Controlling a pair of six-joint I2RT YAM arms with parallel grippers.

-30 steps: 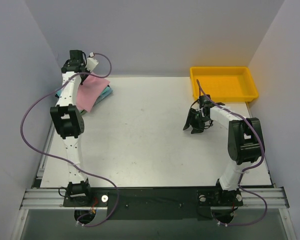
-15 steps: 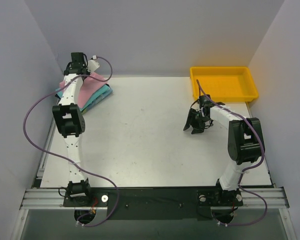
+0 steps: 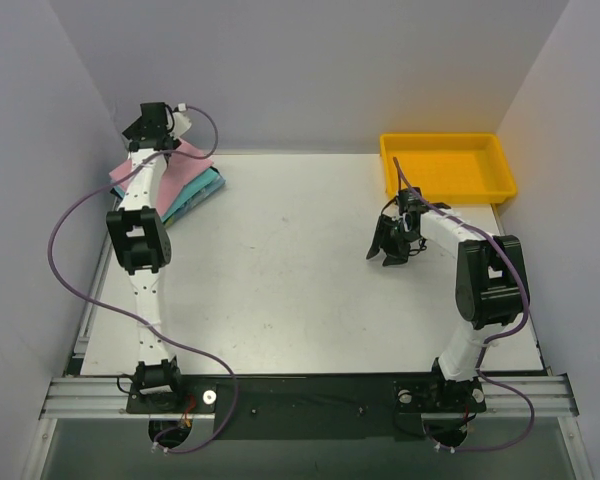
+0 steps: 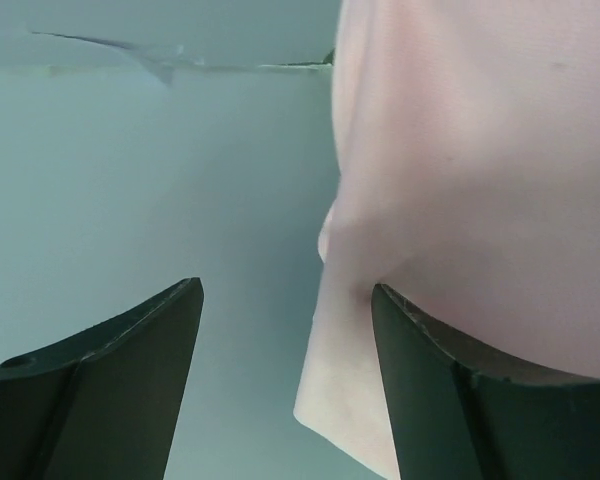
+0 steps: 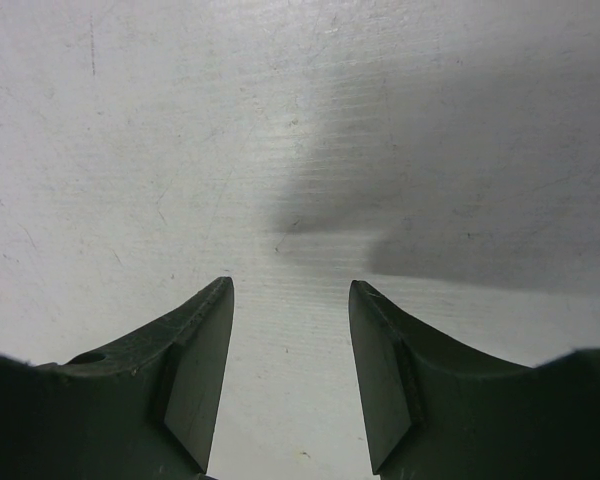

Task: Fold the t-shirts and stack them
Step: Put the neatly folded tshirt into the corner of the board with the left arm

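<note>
Left fingers (image 4: pixel 130 385) parted, pink tee (image 4: pixel 460 150) beside one.

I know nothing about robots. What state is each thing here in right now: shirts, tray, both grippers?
pink t-shirt: folded, on top of the pile at the far left corner.
teal t-shirt: folded, under the pink one.
yellow tray: empty.
left gripper: open, at the pink t-shirt's edge.
right gripper: open, holding nothing.

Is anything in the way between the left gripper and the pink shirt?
Nothing visible. The left gripper is open, and the pink shirt lies right beside one of its fingers.
</note>
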